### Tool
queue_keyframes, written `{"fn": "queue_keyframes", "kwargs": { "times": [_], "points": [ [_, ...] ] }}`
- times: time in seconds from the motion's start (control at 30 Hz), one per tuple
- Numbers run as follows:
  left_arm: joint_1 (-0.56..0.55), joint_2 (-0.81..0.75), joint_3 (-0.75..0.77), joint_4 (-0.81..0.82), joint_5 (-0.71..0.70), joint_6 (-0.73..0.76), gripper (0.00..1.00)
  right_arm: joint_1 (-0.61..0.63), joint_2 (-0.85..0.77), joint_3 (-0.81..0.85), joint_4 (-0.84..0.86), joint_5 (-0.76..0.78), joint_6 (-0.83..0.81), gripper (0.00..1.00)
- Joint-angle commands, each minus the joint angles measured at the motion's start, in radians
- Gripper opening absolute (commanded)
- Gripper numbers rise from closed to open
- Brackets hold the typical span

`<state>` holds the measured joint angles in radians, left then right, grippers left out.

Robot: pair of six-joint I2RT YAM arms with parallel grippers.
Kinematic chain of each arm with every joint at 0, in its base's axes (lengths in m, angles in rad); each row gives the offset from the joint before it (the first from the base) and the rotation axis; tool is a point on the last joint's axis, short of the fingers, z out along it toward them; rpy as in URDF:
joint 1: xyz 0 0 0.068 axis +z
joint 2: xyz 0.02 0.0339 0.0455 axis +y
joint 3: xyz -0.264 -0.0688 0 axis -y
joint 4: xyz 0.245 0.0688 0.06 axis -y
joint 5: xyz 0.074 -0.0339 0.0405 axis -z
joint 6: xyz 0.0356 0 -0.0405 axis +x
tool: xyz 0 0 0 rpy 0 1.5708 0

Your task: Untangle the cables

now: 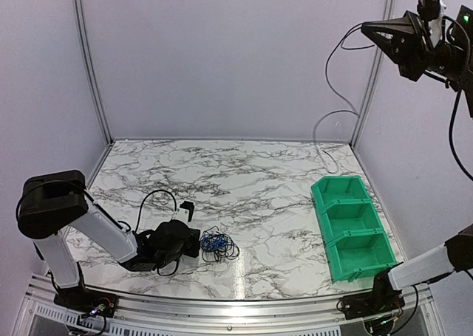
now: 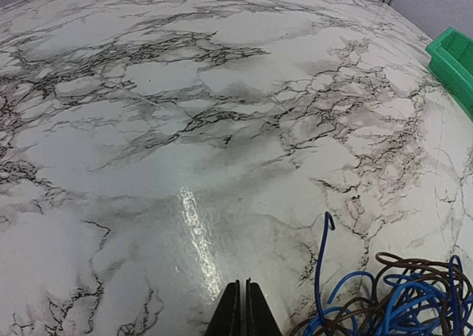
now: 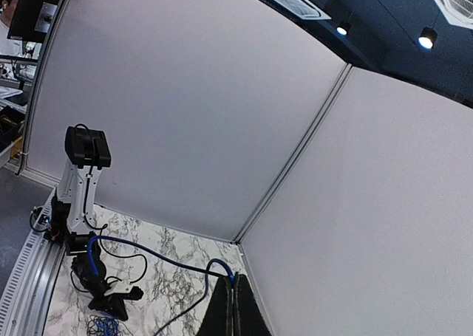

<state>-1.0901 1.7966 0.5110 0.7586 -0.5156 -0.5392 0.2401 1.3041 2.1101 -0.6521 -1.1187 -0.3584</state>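
A small tangle of blue and dark cables [image 1: 219,245] lies on the marble table, front left of centre. My left gripper [image 1: 196,241] rests low just left of it, shut and empty. In the left wrist view the gripper [image 2: 238,284] has its jaws together, with the tangle [image 2: 403,299] to its right and one blue end sticking up. My right gripper [image 1: 365,30] is raised high at the top right. In the right wrist view the gripper [image 3: 235,277] is shut on a thin blue cable [image 3: 148,253]. That strand [image 1: 329,70] hangs down to the table's back right.
A green bin with three compartments [image 1: 324,225] stands at the right of the table; its corner shows in the left wrist view [image 2: 452,55]. White walls close in the back and sides. The left arm's black cable [image 1: 151,196] loops behind its wrist.
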Motion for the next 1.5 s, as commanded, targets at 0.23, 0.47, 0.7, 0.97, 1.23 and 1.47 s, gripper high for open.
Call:
{"fn": "queue_keyframes", "kwargs": {
  "times": [0.23, 0.47, 0.7, 0.97, 1.23, 1.47],
  "points": [
    [0.006, -0.141, 0.007, -0.120, -0.017, 0.038, 0.25, -0.012, -0.018, -0.197, 0.113, 0.093, 0.036, 0.00],
    [0.006, -0.322, 0.176, -0.390, -0.009, 0.141, 0.54, -0.012, -0.028, -0.311, 0.154, 0.168, 0.019, 0.00],
    [0.010, -0.388, 0.512, -0.697, -0.009, 0.304, 0.65, -0.012, -0.014, -0.440, 0.230, 0.225, 0.028, 0.00],
    [0.075, -0.364, 0.701, -0.714, -0.014, 0.390, 0.97, -0.014, 0.006, -0.528, 0.274, 0.349, 0.010, 0.00],
    [0.145, -0.367, 0.545, -0.650, 0.023, 0.317, 0.99, -0.034, 0.026, -0.542, 0.252, 0.443, -0.033, 0.00],
    [0.145, -0.434, 0.552, -0.665, 0.053, 0.348, 0.99, -0.116, 0.018, -0.551, 0.253, 0.440, -0.028, 0.00]
  ]
}}
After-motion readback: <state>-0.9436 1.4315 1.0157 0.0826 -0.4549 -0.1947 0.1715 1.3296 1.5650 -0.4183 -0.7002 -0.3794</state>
